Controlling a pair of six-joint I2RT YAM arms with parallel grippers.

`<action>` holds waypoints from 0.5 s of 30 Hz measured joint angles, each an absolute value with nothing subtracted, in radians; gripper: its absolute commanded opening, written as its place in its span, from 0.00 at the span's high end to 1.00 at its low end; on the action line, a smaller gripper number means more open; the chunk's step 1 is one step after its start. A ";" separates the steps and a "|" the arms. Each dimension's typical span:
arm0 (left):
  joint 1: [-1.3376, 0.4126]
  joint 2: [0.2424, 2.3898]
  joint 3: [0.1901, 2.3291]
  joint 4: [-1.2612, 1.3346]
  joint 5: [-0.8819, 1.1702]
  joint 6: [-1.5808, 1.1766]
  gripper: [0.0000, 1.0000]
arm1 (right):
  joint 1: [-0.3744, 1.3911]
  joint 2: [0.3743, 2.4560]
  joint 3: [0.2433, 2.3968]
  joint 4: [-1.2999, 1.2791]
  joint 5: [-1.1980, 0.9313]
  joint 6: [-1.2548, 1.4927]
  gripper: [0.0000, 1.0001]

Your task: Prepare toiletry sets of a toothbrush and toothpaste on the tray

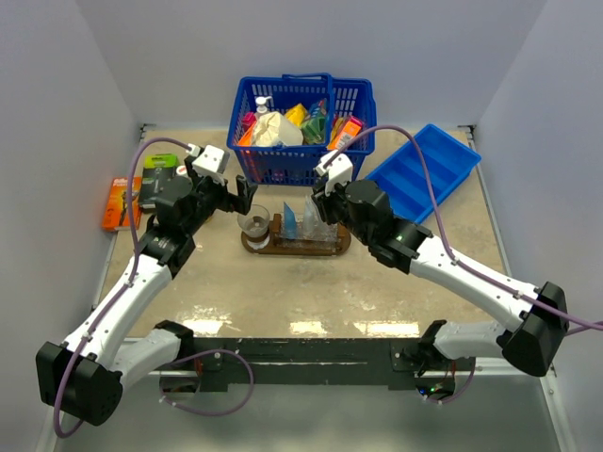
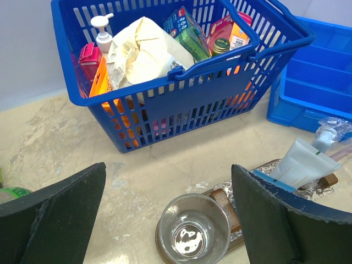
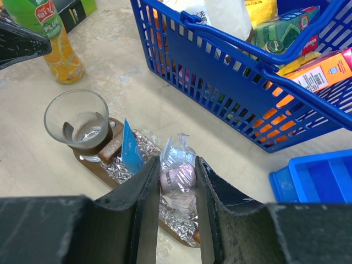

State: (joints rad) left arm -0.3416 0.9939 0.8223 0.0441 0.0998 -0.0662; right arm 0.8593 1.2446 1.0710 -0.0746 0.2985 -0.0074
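Observation:
The dark brown oval tray (image 1: 283,250) (image 3: 91,163) (image 2: 160,248) lies in front of the basket, partly covered with crumpled foil. An empty clear glass cup (image 1: 254,224) (image 2: 192,231) (image 3: 77,118) stands on its left end. A flat blue toothpaste tube (image 3: 131,147) (image 1: 290,221) stands upright on the foil, only its blue edge showing in the left wrist view (image 2: 301,162). My right gripper (image 3: 177,165) (image 1: 320,213) is shut on the toothbrush (image 3: 177,175), pink-ended in clear wrapping, over the tray's right half. My left gripper (image 2: 168,181) (image 1: 232,200) hangs wide open above the cup, holding nothing.
A blue shopping basket (image 1: 300,132) (image 2: 181,104) full of packets stands just behind the tray. A blue compartment bin (image 1: 424,174) lies at the right. An orange drink bottle (image 3: 58,38), a green box (image 1: 158,179) and an orange packet (image 1: 121,202) sit at the left.

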 measured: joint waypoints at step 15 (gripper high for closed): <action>-0.341 0.994 0.822 0.044 0.100 -0.066 0.00 | 0.859 1.290 1.071 -0.075 0.299 -0.008 0.96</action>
